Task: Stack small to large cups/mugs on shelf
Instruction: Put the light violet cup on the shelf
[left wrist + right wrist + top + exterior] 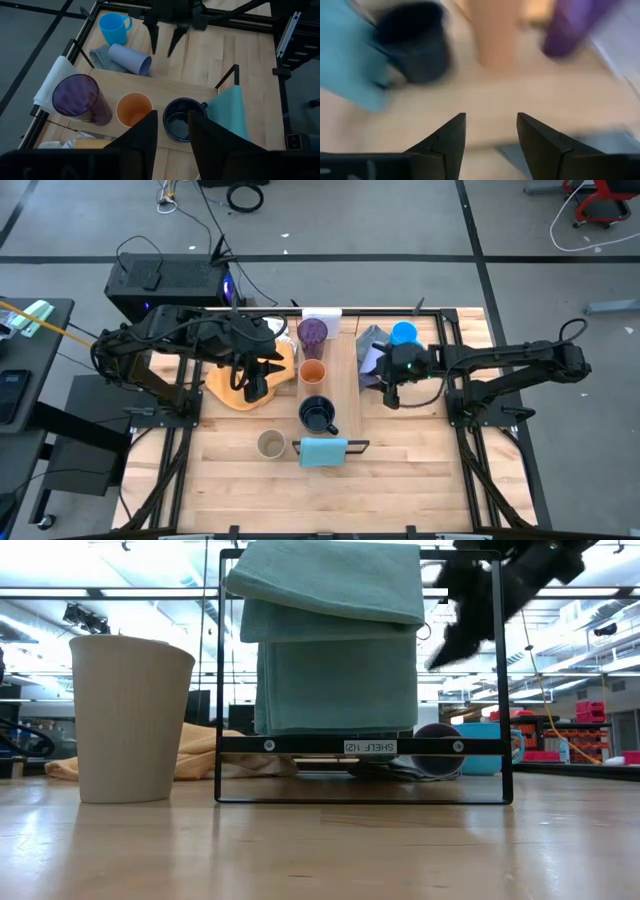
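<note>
On the left of the high view, the left tool [252, 385] hung over the yellow cloth [228, 388] beside the shelf [322, 385], fingers partly spread and holding nothing; its wrist view looked down past them at the row on the plank. The beige cup [271, 444] stood alone on the worktop [400, 470] near the front, close to the teal towel [323, 451] on its black rack. On the shelf the dark purple tumbler [313, 332], orange cup [313, 372] and navy mug [317, 414] stood upright in a close line. Risk judged: a tool descending between these could clip a neighbour and tip it off the plank's edge, the tall tumbler most likely. Right of the shelf, the lavender cup [131, 58] lay on its side on the grey cloth [100, 56], open end toward the front, with the bright blue mug [404, 333] upright just beyond. The right tool [392, 395] hovered near this cloth, fingers partly spread and empty. A lying cup may roll or drag the cloth when pinched. Open worktop lay at front right; the frame rails at both sides limited any sideways swing.
</note>
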{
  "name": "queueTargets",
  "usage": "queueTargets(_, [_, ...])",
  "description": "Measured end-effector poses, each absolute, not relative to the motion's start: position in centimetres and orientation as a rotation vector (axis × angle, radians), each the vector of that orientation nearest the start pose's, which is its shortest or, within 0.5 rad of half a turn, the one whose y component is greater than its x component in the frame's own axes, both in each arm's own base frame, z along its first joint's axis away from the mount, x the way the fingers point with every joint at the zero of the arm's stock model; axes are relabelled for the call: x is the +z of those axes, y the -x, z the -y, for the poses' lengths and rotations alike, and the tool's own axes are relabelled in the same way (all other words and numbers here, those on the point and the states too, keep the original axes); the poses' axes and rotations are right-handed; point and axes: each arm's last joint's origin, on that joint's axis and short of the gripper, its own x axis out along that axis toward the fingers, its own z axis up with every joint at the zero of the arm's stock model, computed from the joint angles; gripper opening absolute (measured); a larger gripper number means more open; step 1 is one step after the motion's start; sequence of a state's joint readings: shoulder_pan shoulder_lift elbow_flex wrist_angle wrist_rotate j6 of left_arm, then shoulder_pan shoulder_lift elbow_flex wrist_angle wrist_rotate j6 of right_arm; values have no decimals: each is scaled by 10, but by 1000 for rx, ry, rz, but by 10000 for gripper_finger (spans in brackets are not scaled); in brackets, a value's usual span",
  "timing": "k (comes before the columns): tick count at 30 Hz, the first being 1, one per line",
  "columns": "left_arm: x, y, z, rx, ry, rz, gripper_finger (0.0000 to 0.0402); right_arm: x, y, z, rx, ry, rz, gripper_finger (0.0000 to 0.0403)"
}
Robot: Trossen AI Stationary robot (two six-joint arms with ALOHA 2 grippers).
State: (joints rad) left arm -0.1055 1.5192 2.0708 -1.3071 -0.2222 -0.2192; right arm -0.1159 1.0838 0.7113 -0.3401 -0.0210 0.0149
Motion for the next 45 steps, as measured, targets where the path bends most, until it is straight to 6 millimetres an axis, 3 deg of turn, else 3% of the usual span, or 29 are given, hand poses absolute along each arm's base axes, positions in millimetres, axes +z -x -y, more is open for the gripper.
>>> queueTargets(6, [481,-253,20,191,84,-730,110,226,-223,11,-194,88,-816,166])
queueTargets(13, [480,-252,20,190,79,-736,114,213,-229,11,-342,247,-896,143])
queueTargets(20, [480,-251,20,192,77,-747,111,197,-236,10,-323,257,-977,140])
queueTargets(45, [477,-248,32,154,60,-780,109,177,-246,15,-423,337,-1049,149])
